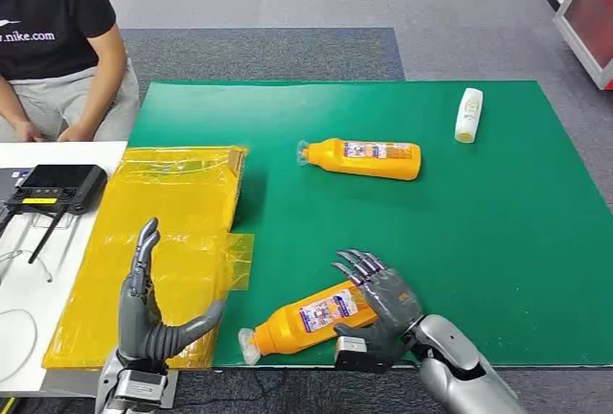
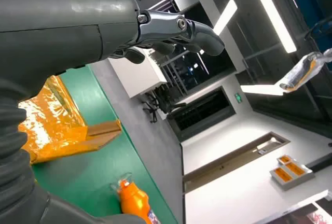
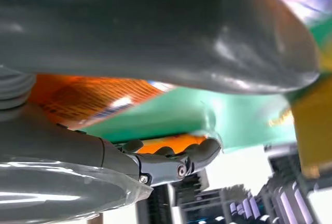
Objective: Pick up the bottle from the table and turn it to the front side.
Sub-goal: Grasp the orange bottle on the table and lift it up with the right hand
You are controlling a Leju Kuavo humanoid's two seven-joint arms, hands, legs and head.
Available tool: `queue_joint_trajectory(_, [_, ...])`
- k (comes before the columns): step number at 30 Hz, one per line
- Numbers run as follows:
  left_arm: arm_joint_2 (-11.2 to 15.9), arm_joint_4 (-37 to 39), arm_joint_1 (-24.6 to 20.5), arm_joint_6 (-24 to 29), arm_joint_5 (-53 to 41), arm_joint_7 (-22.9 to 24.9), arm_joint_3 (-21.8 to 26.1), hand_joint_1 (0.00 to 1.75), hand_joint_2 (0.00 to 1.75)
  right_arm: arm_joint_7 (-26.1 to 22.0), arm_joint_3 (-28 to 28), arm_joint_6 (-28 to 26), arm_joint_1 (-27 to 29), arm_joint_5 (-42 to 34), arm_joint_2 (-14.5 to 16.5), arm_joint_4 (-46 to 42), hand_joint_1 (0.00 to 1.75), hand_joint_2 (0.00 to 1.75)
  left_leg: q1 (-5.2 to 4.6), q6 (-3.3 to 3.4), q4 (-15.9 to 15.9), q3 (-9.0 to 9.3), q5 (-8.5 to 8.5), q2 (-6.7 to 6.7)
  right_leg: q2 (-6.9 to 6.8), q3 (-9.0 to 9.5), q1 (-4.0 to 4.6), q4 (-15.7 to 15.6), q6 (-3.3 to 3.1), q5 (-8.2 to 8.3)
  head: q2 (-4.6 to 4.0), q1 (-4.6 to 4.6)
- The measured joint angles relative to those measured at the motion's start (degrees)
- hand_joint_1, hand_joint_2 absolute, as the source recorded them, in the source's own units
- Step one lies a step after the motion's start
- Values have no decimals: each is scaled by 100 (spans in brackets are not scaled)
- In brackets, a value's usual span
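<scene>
An orange bottle [image 1: 307,318] lies on its side near the front edge of the green mat [image 1: 469,241], label up and clear cap pointing left. My right hand [image 1: 379,304] covers its base end: the fingers [image 3: 172,164] fan out across the top and the thumb sits on the near side, extended rather than clenched. The bottle rests on the mat. In the right wrist view its orange body [image 3: 86,99] runs between thumb and fingers. My left hand [image 1: 148,309] is raised by the front left, fingers up and apart, holding nothing.
A second orange bottle [image 1: 365,159] lies mid-mat, label up. A small white bottle [image 1: 468,114] lies at the far right. A cardboard box wrapped in yellow tape covers the left side. A black device [image 1: 54,187] sits on the white table, and a person [image 1: 57,40] sits behind it.
</scene>
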Motion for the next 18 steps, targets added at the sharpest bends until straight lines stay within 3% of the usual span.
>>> queue_joint_trajectory(10, [26,0,4,201,74,0,-19,0,175,123,640,655,-517,499,-928,-199,0,0,-4,4,1,-2,-2,1,1,-1,-4,0,4,2,0,-1])
queue_joint_trajectory(18, [61,0,3,325,121,0,-97,0,175,284,1085,660,-834,566,-1145,-187,0,0,-4,4,1,-3,-2,1,1,-3,-3,0,5,-1,0,-1])
